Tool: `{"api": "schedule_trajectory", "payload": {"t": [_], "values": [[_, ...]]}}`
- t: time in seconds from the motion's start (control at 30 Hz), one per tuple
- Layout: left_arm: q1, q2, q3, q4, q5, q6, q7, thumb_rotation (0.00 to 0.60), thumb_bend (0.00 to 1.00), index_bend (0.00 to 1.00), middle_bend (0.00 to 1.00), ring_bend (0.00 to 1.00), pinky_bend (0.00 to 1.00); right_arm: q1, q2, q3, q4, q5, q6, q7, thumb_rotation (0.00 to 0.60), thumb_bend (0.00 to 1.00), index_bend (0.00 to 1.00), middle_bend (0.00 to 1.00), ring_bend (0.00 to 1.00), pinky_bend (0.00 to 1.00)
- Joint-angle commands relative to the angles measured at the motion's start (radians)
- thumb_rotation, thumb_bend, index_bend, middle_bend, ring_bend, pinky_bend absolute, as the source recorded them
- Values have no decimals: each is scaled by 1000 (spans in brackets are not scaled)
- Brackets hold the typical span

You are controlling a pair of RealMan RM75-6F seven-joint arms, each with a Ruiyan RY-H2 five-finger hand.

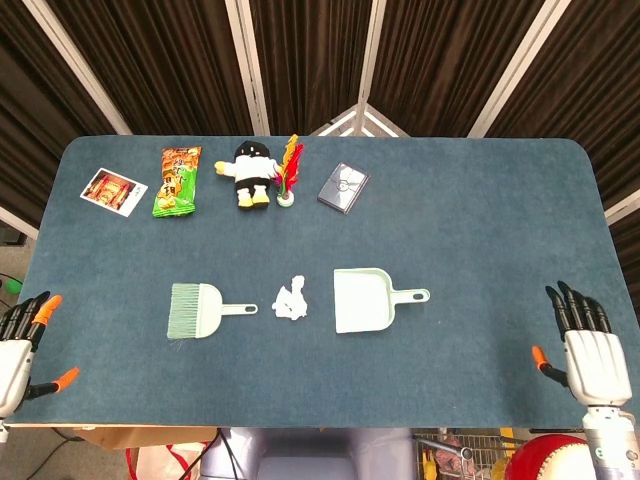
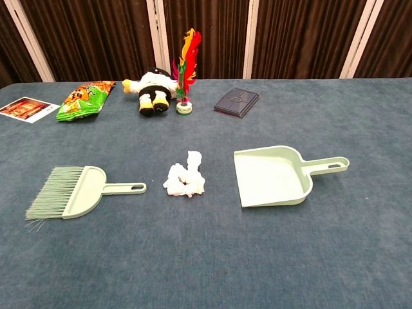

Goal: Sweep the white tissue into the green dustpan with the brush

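A crumpled white tissue (image 1: 291, 299) (image 2: 185, 177) lies mid-table. To its left lies the pale green brush (image 1: 203, 310) (image 2: 74, 192), bristles pointing left, handle toward the tissue. On the tissue's right sits the green dustpan (image 1: 366, 299) (image 2: 273, 176), mouth facing the tissue, handle pointing right. My left hand (image 1: 18, 350) hovers at the table's near left corner, fingers spread, holding nothing. Over the near right edge my right hand (image 1: 586, 347) is also spread and empty. Neither hand shows in the chest view.
Along the far side lie a photo card (image 1: 113, 190), a green snack bag (image 1: 176, 180), a plush toy (image 1: 250, 171), a feathered shuttlecock (image 1: 288, 175) and a dark booklet (image 1: 343, 187). The blue table (image 1: 480, 230) shows in both views.
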Motion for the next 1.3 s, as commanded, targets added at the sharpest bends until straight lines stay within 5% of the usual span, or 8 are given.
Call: {"api": "schedule_trajectory", "payload": {"t": [0.03, 0.23, 0.63, 1.3], "values": [[-2, 1, 1, -1, 0, -4, 3, 600, 0, 0, 0, 0, 0, 33, -12, 29, -12, 32, -37, -21, 600, 327, 0, 579, 656, 703], [-3, 0, 1, -6, -4, -9, 14, 600, 0, 0, 0, 0, 0, 123, -67, 89, -9, 120, -140, -94, 600, 365, 110, 789, 845, 824], [-16, 0, -1, -16, -26, -40, 19, 600, 0, 0, 0, 0, 0, 300, -269, 164, 59, 343, -280, -339, 600, 410, 382, 873, 915, 871], [-36, 10, -7, -26, -69, -87, 4, 600, 0, 0, 0, 0, 0, 403, -514, 132, 246, 418, -309, -408, 600, 409, 403, 873, 915, 871]]}}
